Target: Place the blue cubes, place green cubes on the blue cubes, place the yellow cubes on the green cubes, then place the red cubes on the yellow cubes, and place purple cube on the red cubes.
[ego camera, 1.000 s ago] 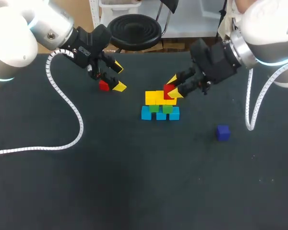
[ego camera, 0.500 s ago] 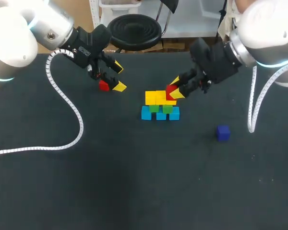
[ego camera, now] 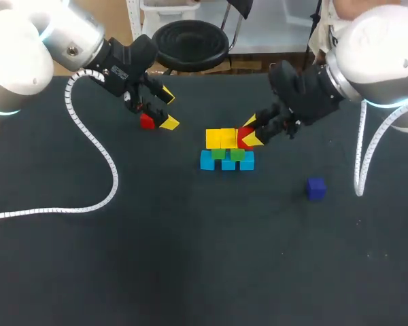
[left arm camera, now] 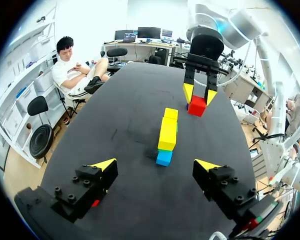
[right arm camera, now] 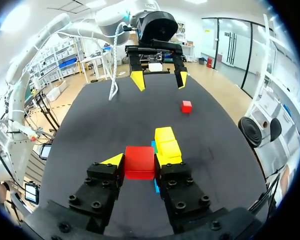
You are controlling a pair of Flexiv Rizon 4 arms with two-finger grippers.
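Black matte tbl [ego camera: 190, 272], seen in all 3 views.

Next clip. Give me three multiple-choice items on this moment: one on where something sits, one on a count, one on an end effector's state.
1. Where is the purple cube relative to the stack?
A) on top of it
B) on the table, apart from it
C) pressed against its bottom row

2. How many cubes are red?
A) none
B) one
C) two

3. The right end effector is:
A) shut on a red cube
B) open and empty
C) shut on a green cube

Key:
1 B: the head view shows bare table between it and the stack.
2 C: one is held, and a loose red cube lies by the left end effector.
3 A: in the right wrist view both fingers press the red cube's sides.
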